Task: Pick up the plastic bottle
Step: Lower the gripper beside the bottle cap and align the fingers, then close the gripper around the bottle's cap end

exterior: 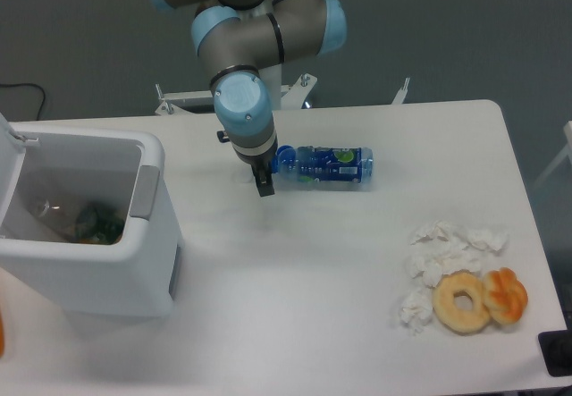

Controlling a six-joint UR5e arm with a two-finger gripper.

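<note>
Bottle (323, 164) lying on its side on the white tabletop (313, 271), cap pointing left, claw (264, 184) hanging just beside the cap, gripping nothing, its opening impossible to tell, bin (85, 222) sitting at left, donuts (481, 299) and tissues (438, 257) lying at right

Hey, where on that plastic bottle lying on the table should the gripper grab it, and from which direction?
Probably the labelled middle of the plastic bottle, coming straight down from above. It lies on its side, cap toward the gripper, so the fingers should straddle the round body across its width.
</note>
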